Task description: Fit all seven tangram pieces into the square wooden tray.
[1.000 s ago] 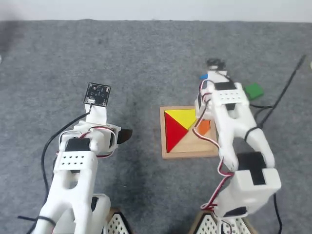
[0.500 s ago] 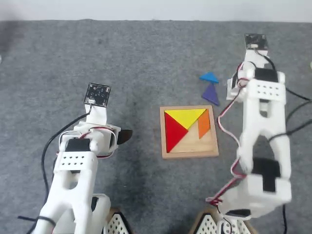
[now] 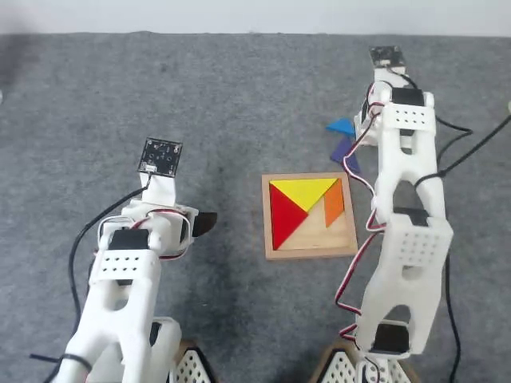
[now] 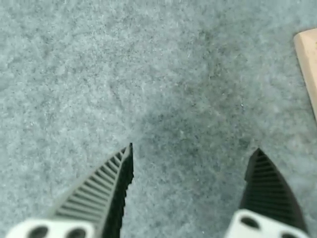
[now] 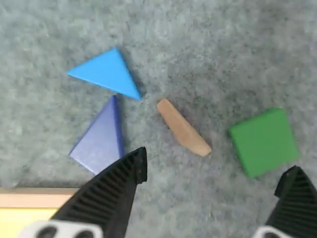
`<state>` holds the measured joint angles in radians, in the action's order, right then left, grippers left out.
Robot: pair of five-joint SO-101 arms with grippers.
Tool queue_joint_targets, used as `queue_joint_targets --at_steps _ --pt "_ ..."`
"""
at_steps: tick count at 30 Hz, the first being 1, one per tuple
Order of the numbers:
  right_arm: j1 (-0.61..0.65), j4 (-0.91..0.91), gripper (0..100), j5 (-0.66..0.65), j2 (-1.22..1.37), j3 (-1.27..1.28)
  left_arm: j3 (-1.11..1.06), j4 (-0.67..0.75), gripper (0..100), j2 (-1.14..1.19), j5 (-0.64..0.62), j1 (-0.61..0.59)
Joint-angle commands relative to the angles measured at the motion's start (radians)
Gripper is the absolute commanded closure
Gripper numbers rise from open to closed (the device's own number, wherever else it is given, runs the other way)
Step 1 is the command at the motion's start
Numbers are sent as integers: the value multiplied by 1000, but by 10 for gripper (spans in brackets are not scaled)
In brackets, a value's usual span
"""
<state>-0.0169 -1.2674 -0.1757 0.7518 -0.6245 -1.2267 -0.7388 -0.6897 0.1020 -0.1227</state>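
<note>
Hovering spread wide over the tan piece [image 5: 183, 128] and green square [image 5: 263, 141] lying loose beyond the tray [image 3: 310, 246], the right gripper [image 5: 218, 159] seemingly needed to descend and pinch one; the left gripper [image 4: 190, 153] gaped over carpet [image 4: 148, 74].

From up top, my right arm [image 3: 403, 159] clips the edge of the blue triangle [image 3: 342, 126] and its wire crosses the purple triangle [image 3: 343, 152]. On the right wrist cam, the tray [image 5: 29, 196] and the yellow piece [image 5: 17, 220] get chopped off by the frame edge. Left wrist cam, same deal: the tray [image 4: 308, 59] runs off the side.
</note>
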Motion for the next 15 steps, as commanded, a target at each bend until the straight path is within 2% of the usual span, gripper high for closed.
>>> queue_joint_targets --at_steps 1,9,11,15 --pt "15 -22 591 -51 33 -109 5 18 654 -25 14 3" --pt "22 -48 768 -249 79 -133 5 17 654 -25 14 3" --pt "18 -48 775 -307 81 -133 5 17 654 -25 14 3" --pt "8 -48 779 -327 81 -133 5 17 654 -25 14 3"
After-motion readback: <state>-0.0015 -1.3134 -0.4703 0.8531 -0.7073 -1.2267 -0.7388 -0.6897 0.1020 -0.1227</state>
